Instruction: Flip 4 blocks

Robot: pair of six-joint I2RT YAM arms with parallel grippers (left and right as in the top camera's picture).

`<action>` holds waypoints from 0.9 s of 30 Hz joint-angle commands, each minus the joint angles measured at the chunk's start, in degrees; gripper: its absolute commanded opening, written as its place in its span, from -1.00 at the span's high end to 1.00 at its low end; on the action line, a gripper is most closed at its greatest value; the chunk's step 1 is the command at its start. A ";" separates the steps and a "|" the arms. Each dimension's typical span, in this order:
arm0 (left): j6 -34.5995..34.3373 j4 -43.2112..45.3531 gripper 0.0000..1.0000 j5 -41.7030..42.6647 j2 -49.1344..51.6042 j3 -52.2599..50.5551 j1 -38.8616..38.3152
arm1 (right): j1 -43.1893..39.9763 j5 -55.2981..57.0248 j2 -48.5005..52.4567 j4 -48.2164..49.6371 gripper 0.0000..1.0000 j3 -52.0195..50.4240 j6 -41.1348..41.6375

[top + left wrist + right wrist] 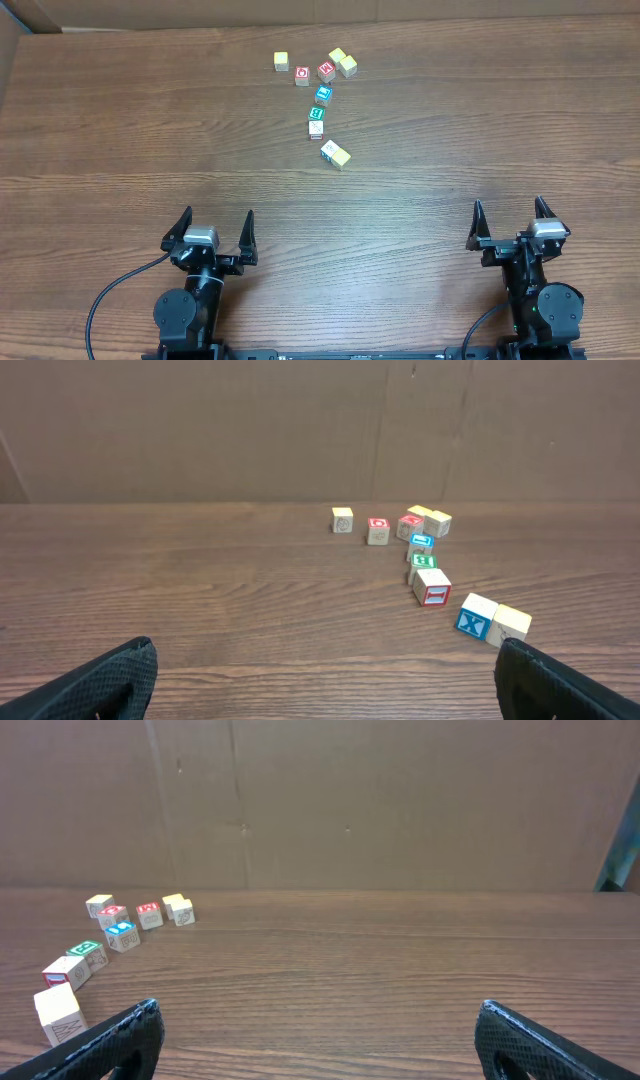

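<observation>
Several small wooden blocks lie in a loose cluster at the far middle of the table. Among them are a green-faced block (317,114) (423,563), a blue-faced block (323,95) (421,543), a red-marked block (326,71) (410,526) and a yellow block (337,56) (420,513). The right wrist view shows the green block (88,953) and the blue block (122,935) at its left. My left gripper (217,215) (322,660) and right gripper (508,205) (318,1015) both stand open and empty near the front edge, well short of the blocks.
A cube with a red ring (302,75) sits left of the red-marked block, and a yellow-topped cube (281,61) lies further left. A blue X cube (476,616) with a pale neighbour (340,155) lies nearest my left gripper. A cardboard wall (400,800) backs the table.
</observation>
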 commanded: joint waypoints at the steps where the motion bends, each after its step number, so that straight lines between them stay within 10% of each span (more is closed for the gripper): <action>1: 0.55 -0.13 -1.00 -0.33 -0.68 -0.20 -0.37 | -0.15 -0.26 -0.44 0.13 -1.00 -0.59 -0.07; 13: -8.41 -12.13 -1.00 6.62 -0.50 9.07 -0.37 | -0.15 -0.26 -0.44 0.13 -1.00 -0.59 -0.07; 27: -5.64 -43.47 -1.00 14.84 31.76 58.10 -0.37 | -0.15 -0.26 -0.44 0.13 -1.00 -0.59 -0.07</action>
